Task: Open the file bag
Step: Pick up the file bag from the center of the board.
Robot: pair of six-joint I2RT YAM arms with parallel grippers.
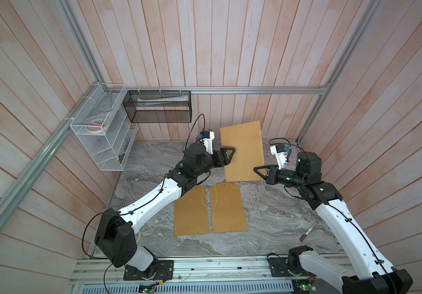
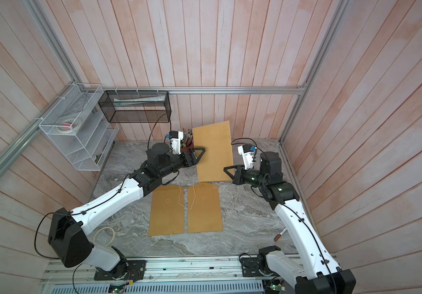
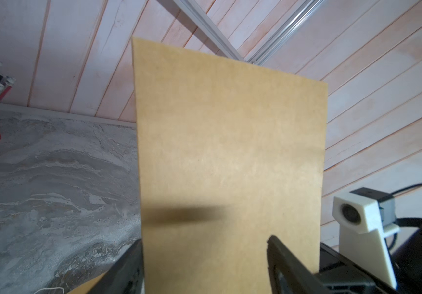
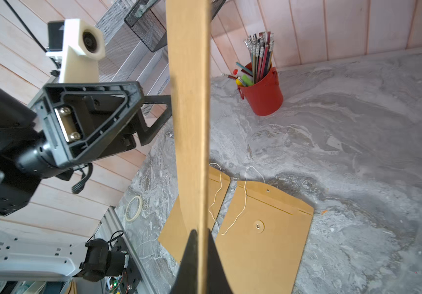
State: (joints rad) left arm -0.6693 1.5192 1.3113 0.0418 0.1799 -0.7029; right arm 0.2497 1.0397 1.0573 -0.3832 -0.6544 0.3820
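file bag (image 1: 243, 150) upright — edge clamped in right jaws | left jaws apart — bag's other edge between them

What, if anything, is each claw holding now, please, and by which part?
The right claw is shut on the upright file bag, pinching its side edge near the lower corner. The left claw stands open astride the opposite edge, holding nothing.
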